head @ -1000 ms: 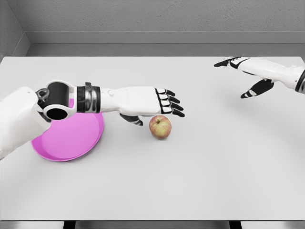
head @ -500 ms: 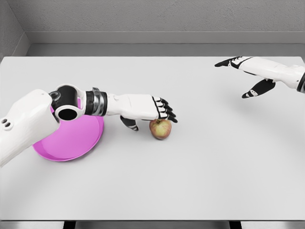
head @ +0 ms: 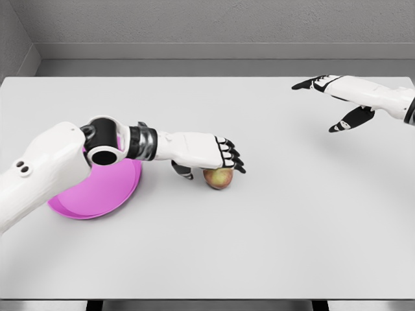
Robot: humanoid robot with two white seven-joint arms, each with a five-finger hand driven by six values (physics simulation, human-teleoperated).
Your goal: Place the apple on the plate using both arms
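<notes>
Lowered further onto the round red-yellow apple (head: pixel 218 178) on the white table (head: pixel 272 227): left hand (head: pixel 207 152), fingers flat, not yet curled. Right hand (head: pixel 337 103) spread, idle. Risk: apple rolling away from the pink plate (head: pixel 97 194).

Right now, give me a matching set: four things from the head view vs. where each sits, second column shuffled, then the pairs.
Things:
1. Red-yellow apple
2. Round pink plate
3. Left hand
4. Right hand

Places:
A. raised over the table's far right, fingers spread
B. lying over the top of the fruit
C. left side of the white table, partly under the left forearm
D. on the table, just right of the plate

Pairs: 1-D, 2-C, 3-B, 4-A
</notes>
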